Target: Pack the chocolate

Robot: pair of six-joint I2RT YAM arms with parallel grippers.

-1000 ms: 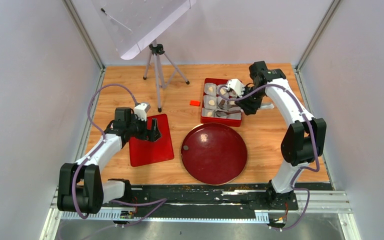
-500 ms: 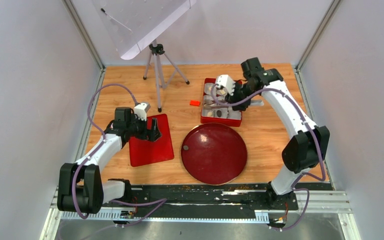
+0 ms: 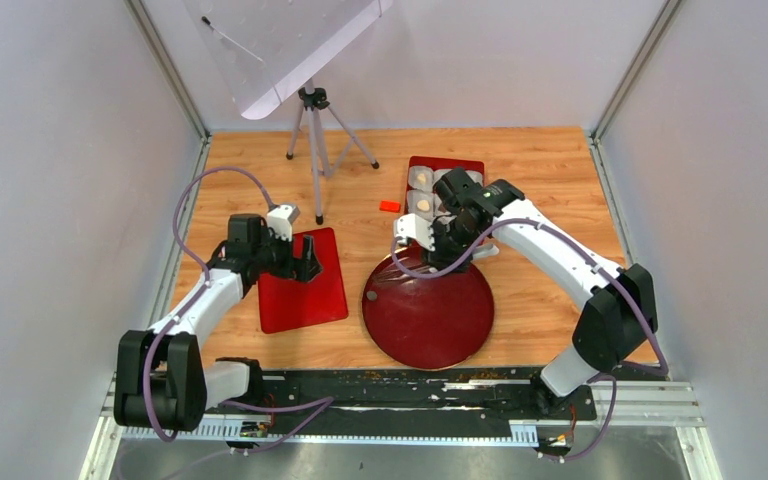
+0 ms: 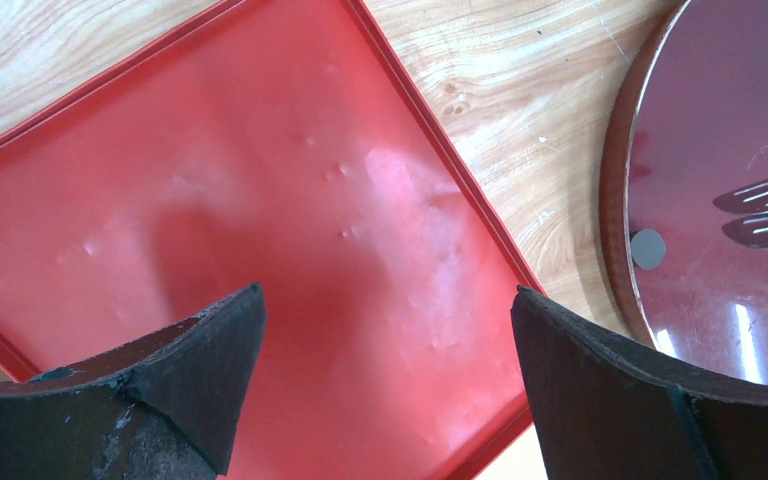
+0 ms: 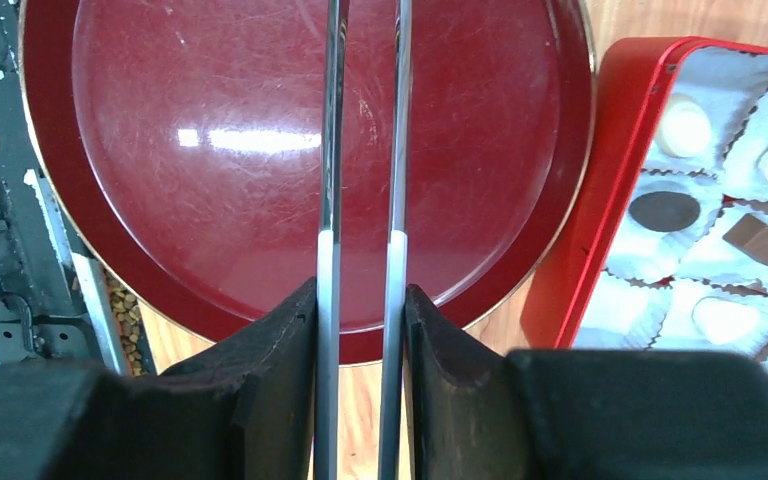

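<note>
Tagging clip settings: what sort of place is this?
Likely a lab robot cell: plain grey walls box in a wooden table, the left arm and right arm are bolted at its near edge, a tripod stands on it.

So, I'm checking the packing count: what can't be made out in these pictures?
- Tongs tips: in the right wrist view the top edge cuts them off, so it is unclear whether they hold a piece.
- Box: in the top view the right arm covers its near half, and the right wrist view crops it at the right edge. The chocolate count is unknowable.
- Grey spot on the plate: too small to identify.
</note>
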